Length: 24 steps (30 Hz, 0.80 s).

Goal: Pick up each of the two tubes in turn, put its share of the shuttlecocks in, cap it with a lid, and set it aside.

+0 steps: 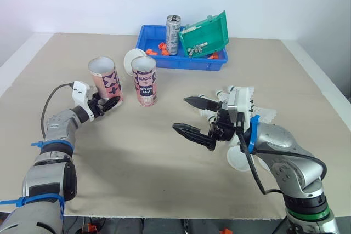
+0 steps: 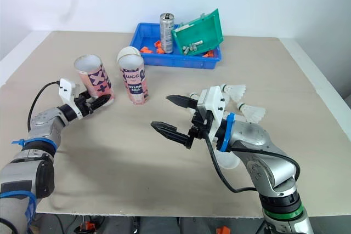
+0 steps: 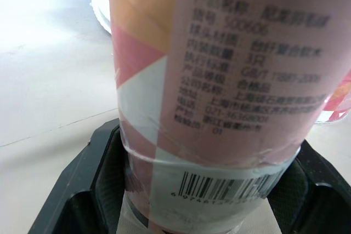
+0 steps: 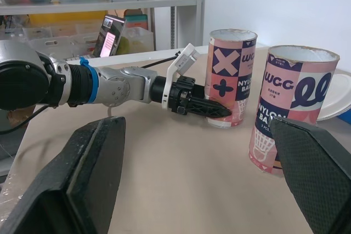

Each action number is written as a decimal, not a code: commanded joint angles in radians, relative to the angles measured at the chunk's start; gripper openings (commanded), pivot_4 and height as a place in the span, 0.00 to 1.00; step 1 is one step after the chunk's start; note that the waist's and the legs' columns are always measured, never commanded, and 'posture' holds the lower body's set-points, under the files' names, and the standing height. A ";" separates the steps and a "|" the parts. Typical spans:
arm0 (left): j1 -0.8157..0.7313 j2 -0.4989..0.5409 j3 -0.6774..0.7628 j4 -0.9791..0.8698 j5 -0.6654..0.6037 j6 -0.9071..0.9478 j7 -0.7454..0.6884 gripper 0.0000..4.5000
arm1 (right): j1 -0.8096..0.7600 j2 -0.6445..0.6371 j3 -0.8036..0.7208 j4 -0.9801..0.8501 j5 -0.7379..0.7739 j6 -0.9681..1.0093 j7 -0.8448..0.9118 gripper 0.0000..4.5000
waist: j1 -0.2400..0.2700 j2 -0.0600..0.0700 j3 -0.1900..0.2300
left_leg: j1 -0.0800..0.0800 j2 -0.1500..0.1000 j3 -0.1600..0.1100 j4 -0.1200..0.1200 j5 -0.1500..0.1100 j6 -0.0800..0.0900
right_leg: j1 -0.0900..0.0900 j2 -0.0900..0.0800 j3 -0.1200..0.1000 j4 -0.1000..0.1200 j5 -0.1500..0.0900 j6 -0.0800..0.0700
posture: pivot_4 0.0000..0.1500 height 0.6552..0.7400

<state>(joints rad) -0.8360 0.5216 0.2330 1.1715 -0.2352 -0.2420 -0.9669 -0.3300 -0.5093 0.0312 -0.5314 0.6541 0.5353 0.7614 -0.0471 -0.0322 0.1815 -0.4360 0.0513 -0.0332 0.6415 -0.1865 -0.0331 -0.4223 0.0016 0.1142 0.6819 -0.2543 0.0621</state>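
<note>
Clasping a "WCG NYLON BALL" tube (image 1: 104, 80) — left tool (image 1: 111, 103); right tool (image 1: 181, 114) agape, empty.

We log silver-grey metal arms, left arm (image 1: 57, 127) and right arm (image 1: 285, 146), both with blue bands (image 1: 55, 145) and a loose black cable (image 1: 45, 109). A green ring (image 1: 307, 212) sits low on the right one. On left gripper (image 1: 109, 104) and right gripper (image 1: 181, 113): white housing, two black fingers (image 4: 93, 157) with textured pads.

Our head views look down over the table (image 1: 137, 157). Both wrist views share two tubes (image 3: 219, 80), left view nearest.
</note>
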 commanded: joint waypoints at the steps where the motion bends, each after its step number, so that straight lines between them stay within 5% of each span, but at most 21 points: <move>1: 0.020 0.023 0.011 -0.066 -0.007 -0.022 -0.024 0.65 | -0.013 -0.015 -0.028 -0.033 0.015 -0.013 0.007 1.00 | 0.000 0.000 0.000 | 0.000 0.000 0.000 0.000 0.000 0.000 | 0.000 0.000 0.000 0.000 0.000 0.000 | 1.00 0.60; 6: 0.180 0.100 -0.020 -0.409 -0.068 0.135 -0.210 0.65 | 0.048 -0.099 -0.124 -0.042 0.054 0.015 0.026 1.00 | -0.001 0.000 0.000 | -0.001 0.000 0.000 0.000 0.000 0.000 | 0.000 0.000 0.000 0.000 0.001 -0.003 | 1.00 0.60; 10: 0.361 0.259 -0.083 -0.851 -0.193 0.532 -0.368 0.65 | 0.155 -0.159 -0.208 -0.123 0.119 0.067 0.001 1.00 | -0.002 0.000 0.000 | -0.002 0.001 -0.001 -0.002 0.000 0.000 | -0.001 -0.001 -0.001 0.001 0.000 -0.007 | 1.00 0.60; 14: 0.456 0.410 -0.155 -1.117 -0.208 0.674 -0.456 0.65 | 0.297 -0.174 -0.282 -0.228 0.197 0.136 -0.090 1.00 | 0.003 0.002 0.000 | 0.001 0.002 -0.002 -0.003 0.000 0.000 | 0.001 -0.001 -0.004 0.002 -0.004 -0.005 | 1.00 0.60; 19: 0.439 0.477 -0.307 -1.123 -0.035 0.519 -0.514 0.65 | 0.480 -0.178 -0.284 -0.327 0.154 0.131 -0.139 1.00 | 0.003 0.002 0.000 | 0.005 0.003 0.004 -0.002 0.003 0.001 | 0.004 -0.004 -0.006 0.002 -0.006 -0.009 | 1.00 0.60; 24: 0.332 0.436 -0.416 -0.980 0.067 0.378 -0.556 0.65 | 0.597 -0.103 -0.253 -0.334 -0.014 0.079 -0.287 1.00 | 0.003 0.003 -0.003 | 0.009 0.003 0.005 -0.002 0.004 0.002 | 0.007 -0.005 -0.006 0.002 -0.004 -0.010 | 1.00 0.60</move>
<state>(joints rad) -0.4943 0.9647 -0.1508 0.1465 -0.2273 0.1666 -1.5233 0.2684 -0.6256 -0.2203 -0.8388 0.6819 0.6407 0.5252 -0.0441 -0.0295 0.1789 -0.4250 0.0537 -0.0268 0.6392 -0.1818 -0.0301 -0.4138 -0.0043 0.1095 0.6839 -0.2575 0.0523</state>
